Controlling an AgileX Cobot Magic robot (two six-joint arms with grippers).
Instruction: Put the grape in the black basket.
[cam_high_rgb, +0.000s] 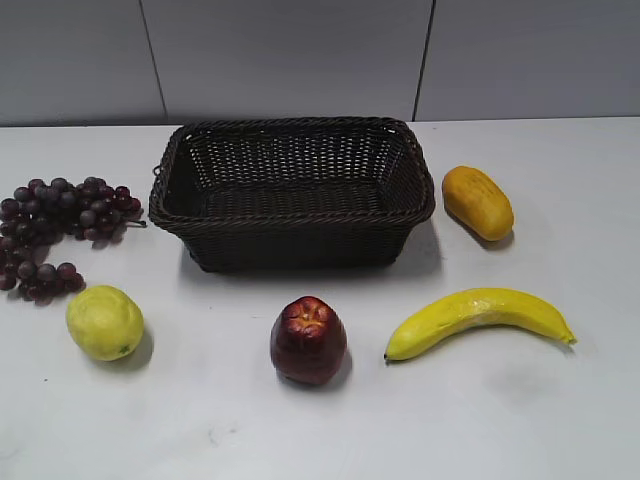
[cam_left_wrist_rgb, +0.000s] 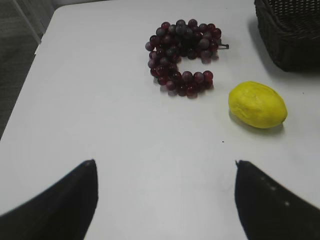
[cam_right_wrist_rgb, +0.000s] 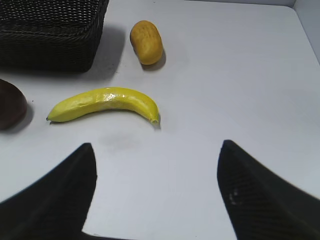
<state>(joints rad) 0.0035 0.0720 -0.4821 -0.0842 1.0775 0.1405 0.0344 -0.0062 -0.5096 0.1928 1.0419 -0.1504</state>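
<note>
The grape (cam_high_rgb: 55, 232) is a curved bunch of dark purple-red grapes lying on the white table at the far left, left of the black basket (cam_high_rgb: 292, 125). The basket stands empty at the table's middle back. In the left wrist view the grape (cam_left_wrist_rgb: 182, 55) lies ahead of my left gripper (cam_left_wrist_rgb: 165, 162), well apart from it, and the basket corner (cam_left_wrist_rgb: 290, 35) shows at the top right. My left gripper is open and empty. My right gripper (cam_right_wrist_rgb: 156, 145) is open and empty over bare table. Neither gripper shows in the exterior view.
A yellow lemon (cam_high_rgb: 104, 322) lies in front of the grape, also in the left wrist view (cam_left_wrist_rgb: 257, 105). A dark red apple (cam_high_rgb: 308, 339), a banana (cam_high_rgb: 478, 317) and an orange-yellow fruit (cam_high_rgb: 477, 201) lie around the basket. The table's left edge (cam_left_wrist_rgb: 30, 70) is near.
</note>
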